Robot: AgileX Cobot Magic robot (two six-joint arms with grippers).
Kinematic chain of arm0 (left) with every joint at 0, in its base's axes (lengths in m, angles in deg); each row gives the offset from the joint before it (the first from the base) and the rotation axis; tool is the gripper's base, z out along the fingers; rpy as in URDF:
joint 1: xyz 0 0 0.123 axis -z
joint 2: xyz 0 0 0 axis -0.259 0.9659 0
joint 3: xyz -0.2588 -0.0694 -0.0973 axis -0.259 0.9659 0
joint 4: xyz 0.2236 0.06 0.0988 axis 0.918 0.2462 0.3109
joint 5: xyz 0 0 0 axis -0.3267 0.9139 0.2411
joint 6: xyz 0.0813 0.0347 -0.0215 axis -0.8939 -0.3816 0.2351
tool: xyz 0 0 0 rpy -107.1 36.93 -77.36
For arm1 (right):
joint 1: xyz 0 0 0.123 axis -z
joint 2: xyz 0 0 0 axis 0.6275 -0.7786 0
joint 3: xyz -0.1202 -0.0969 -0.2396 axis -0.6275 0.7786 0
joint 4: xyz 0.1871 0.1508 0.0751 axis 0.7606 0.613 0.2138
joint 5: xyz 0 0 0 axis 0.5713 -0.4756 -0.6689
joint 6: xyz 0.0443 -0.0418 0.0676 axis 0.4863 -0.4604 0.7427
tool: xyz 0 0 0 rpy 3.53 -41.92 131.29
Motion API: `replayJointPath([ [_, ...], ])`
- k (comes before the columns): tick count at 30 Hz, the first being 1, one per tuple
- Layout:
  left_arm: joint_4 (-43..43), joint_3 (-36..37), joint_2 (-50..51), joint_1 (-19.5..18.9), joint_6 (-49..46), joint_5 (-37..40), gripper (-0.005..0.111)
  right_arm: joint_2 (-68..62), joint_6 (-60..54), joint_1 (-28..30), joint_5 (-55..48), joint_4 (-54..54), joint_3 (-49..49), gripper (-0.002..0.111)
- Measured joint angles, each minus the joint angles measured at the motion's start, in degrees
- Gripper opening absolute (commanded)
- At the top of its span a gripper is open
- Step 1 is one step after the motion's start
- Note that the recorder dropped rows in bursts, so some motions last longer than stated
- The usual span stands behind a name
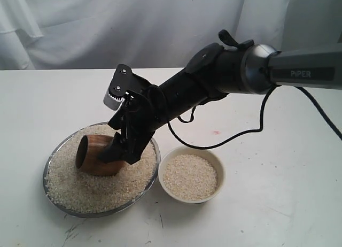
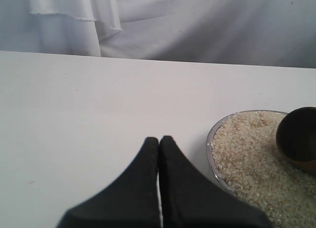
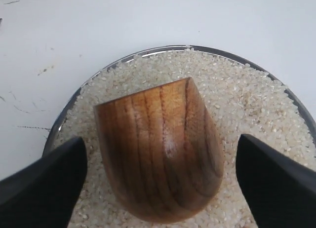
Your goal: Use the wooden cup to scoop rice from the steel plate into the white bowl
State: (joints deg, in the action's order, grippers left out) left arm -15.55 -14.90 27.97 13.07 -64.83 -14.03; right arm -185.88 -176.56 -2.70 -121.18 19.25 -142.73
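Note:
The wooden cup (image 1: 96, 153) lies on its side on the rice (image 1: 80, 188) in the steel plate (image 1: 53, 156), its dark mouth facing left. My right gripper (image 1: 120, 153) is just behind the cup's base, open, with a gap on each side between its fingers (image 3: 47, 188) and the cup (image 3: 158, 154). The white bowl (image 1: 191, 175), right of the plate, holds rice (image 1: 189, 177). My left gripper (image 2: 159, 139) is shut and empty above bare table, left of the plate (image 2: 212, 154); the cup's mouth (image 2: 297, 136) shows at that view's edge.
The right arm (image 1: 224, 70) reaches in from the right above the table, with a black cable (image 1: 235, 134) hanging under it. A white cloth backdrop (image 1: 133, 28) runs along the far edge of the white table (image 1: 278, 204).

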Motion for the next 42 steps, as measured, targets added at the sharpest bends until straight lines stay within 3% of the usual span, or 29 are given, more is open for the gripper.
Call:
replayJointPath([
  [7, 0.0, 0.0, 0.0, 0.0, 0.0, 0.0, 0.0, 0.0, 0.39, 0.0, 0.63, 1.35, 0.0, 0.076],
  [16, 0.0, 0.0, 0.0, 0.0, 0.0, 0.0, 0.0, 0.0, 0.39, 0.0, 0.63, 1.75, 0.0, 0.088],
  [28, 0.0, 0.0, 0.0, 0.0, 0.0, 0.0, 0.0, 0.0, -4.97, -0.56, -1.13, 0.02, 0.0, 0.088],
  [42, 0.0, 0.0, 0.0, 0.0, 0.0, 0.0, 0.0, -2.02, -8.27, -1.97, 4.33, -0.66, 0.0, 0.086],
])
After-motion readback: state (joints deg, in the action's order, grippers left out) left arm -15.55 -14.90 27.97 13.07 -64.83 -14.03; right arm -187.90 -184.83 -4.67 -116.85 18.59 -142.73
